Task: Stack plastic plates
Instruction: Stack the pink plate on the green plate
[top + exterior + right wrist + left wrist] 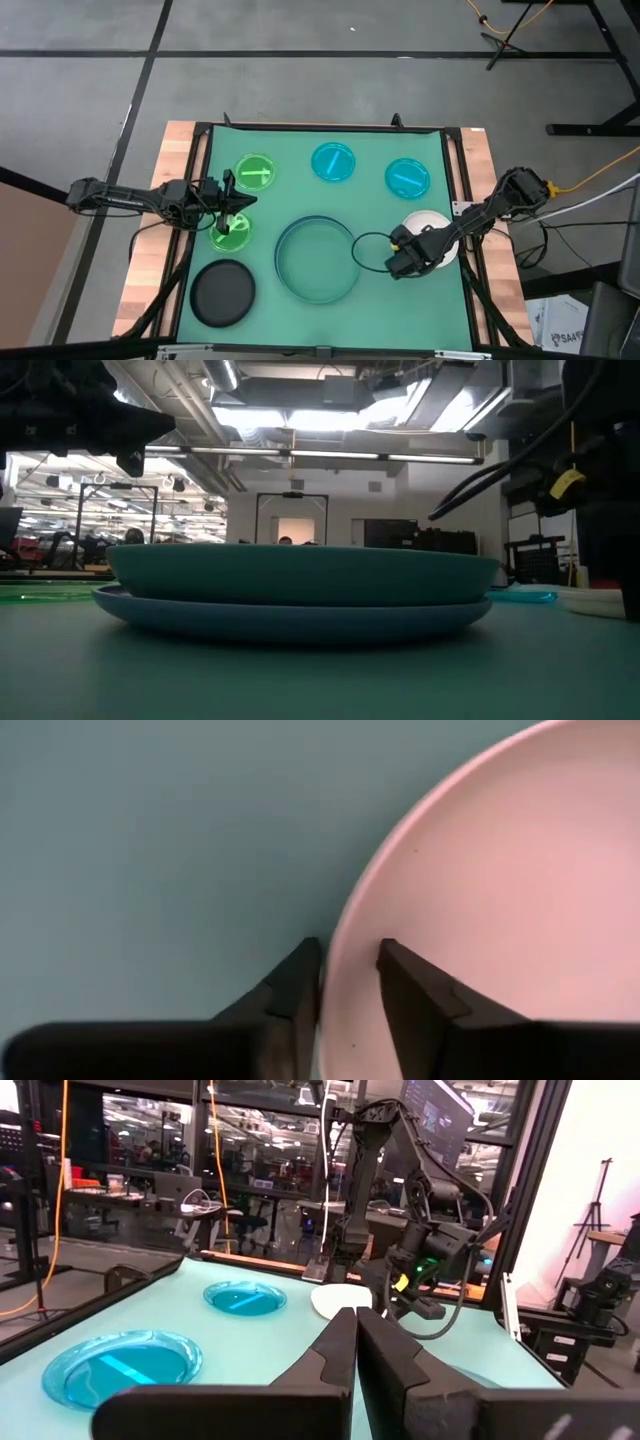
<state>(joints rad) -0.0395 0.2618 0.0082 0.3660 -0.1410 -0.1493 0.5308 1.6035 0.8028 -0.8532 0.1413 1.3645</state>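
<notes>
1. A teal mat [330, 205] covers the table, with an open workshop room behind it.
2. The right gripper [348, 982] is closing its fingers on the rim of the white plate [500, 910], one finger on either side, at the mat's right edge.
3. The left gripper [356, 1342] has its fingers pressed together, empty, above a bright green plate [231, 231].
4. The large teal-green plate [300, 573] sits stacked on the blue plate [290, 618] at centre.
5. The black plate [222, 292], a second green plate [255, 171] and two cyan plates [333, 162] [407, 177] lie apart around them.

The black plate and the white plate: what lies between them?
In the high view, the teal plate, stacked on a blue one, lies between the black plate and the white plate.
</notes>
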